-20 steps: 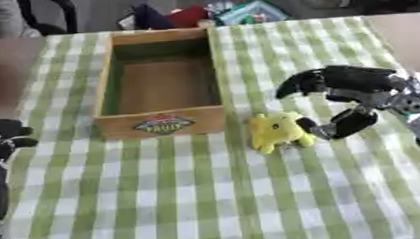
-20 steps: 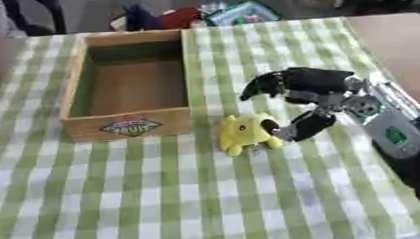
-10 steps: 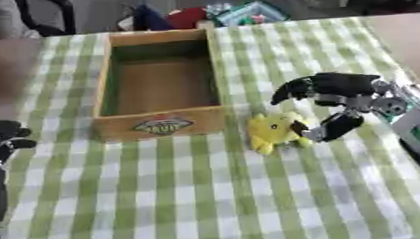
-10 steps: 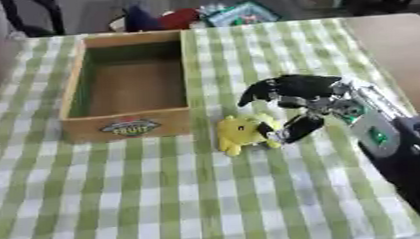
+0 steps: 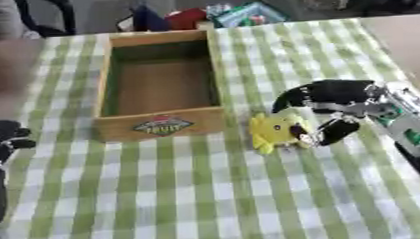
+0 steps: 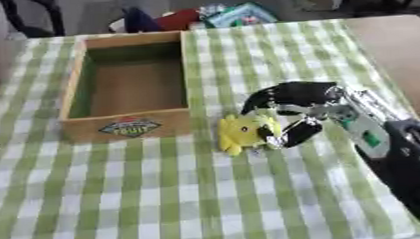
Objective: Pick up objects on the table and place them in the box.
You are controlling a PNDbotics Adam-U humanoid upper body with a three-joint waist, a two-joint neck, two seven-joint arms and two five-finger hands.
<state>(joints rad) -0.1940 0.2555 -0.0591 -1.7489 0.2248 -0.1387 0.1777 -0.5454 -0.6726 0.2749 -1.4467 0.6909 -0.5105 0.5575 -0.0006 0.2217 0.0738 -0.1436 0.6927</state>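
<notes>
The right hand [image 5: 335, 109] has come down around the yellow toy [image 5: 275, 131]

Both eye views look steeply down from the robot's head onto the checked surface [image 5: 190, 192], facing its far edge at the frame's top. They share nearly everything; the wooden box [image 5: 161, 124] sits upper left, further left in the right eye view.

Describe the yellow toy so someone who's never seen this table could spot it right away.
Find the wooden box on the green checked cloth. Just right of its labelled front corner lies the yellow toy, the only bright yellow thing there, with the black right hand open around it.
</notes>
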